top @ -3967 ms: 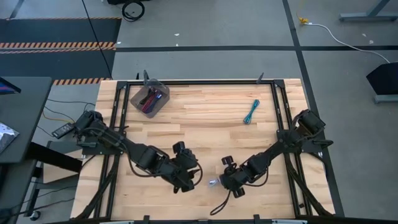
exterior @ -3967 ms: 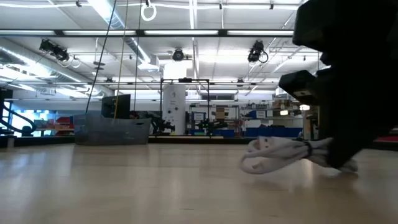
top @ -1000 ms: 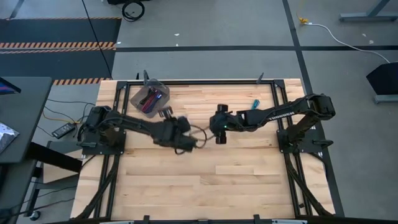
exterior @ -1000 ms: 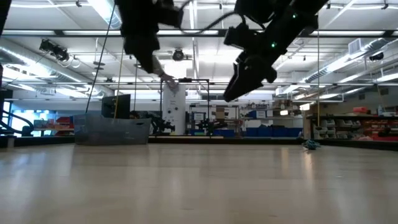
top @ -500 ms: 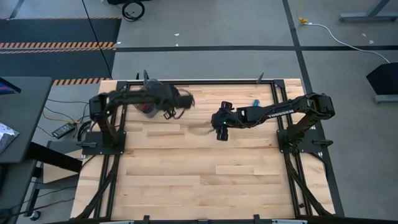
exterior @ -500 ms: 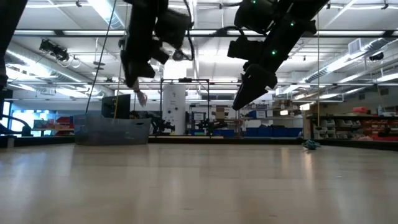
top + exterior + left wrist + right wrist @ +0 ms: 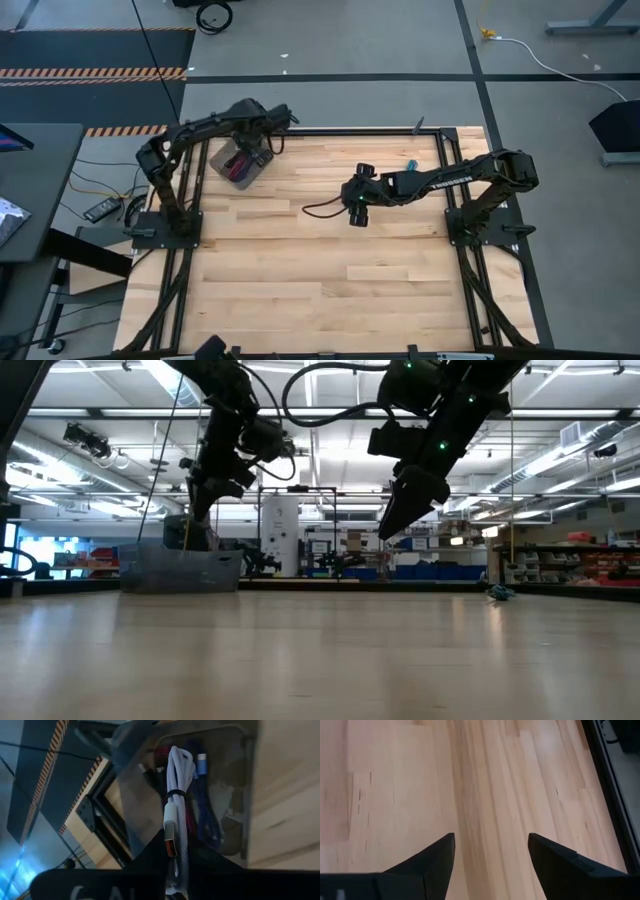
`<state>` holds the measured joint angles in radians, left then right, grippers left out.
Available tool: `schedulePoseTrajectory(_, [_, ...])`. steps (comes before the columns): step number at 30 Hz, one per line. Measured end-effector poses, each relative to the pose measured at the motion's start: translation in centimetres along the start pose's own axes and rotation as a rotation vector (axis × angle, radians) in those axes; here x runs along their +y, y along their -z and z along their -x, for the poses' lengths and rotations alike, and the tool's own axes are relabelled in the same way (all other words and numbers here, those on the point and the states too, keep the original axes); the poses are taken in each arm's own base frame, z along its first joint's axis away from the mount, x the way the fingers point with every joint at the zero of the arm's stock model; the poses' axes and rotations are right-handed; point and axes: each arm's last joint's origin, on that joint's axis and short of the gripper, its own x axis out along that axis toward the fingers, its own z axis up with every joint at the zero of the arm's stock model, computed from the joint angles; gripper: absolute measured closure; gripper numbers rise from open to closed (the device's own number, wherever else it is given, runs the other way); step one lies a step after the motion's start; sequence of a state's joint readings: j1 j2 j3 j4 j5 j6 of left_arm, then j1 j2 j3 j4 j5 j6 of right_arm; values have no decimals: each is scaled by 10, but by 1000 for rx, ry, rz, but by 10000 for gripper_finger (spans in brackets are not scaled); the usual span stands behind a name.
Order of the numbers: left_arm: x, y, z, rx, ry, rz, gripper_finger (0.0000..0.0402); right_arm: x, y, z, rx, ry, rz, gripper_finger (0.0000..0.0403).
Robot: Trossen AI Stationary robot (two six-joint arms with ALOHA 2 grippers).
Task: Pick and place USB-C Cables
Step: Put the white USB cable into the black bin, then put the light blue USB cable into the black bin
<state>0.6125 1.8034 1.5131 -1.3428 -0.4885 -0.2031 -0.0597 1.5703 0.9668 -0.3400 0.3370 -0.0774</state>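
Right now the left gripper [image 7: 172,870] is clamped on the white-silver cable [image 7: 176,800], which hangs straight ahead of its fingers over the clear bin [image 7: 240,160] at the far-left corner of the worktop [image 7: 320,290]. Looking past the bundle, magenta, purple and black cables already lie inside the bin.

To do the drop well, I'd judge the bundle should be centred over the opening, clear of the bin's walls, and lowered a little before the jaws part, so the stiff loop does not spring out or catch on the rim.

Farther along, the right gripper [image 7: 490,852] hangs partly open and empty above bare wood near the worktop's middle. Beyond it, the teal cable [image 7: 409,164] lies at the far edge, just behind the right arm, waiting its turn.
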Motion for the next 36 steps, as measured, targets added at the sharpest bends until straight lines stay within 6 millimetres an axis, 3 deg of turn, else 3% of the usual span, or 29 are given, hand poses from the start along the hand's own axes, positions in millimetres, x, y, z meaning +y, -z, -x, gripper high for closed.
schedulePoseTrajectory(8, [18, -9, -11, -19, 94, 32, 341, 1, 1, 0, 11, -12, -3, 149])
schedulePoseTrajectory(21, [18, -11, -12, -32, 109, 15, 237, 2, 1, 0, 8, -72, -3, 149])
schedulePoseTrajectory(27, [17, -12, -11, -46, 111, 25, 209, 2, 1, 0, 10, -75, -3, 147])
schedulePoseTrajectory(31, [10, -11, -8, -54, 113, 36, 205, 2, 3, 0, 23, -75, 1, 147])
schedulePoseTrajectory(36, [-12, -12, 4, -106, 212, -9, 215, -1, 3, -1, 26, -82, -10, 147])
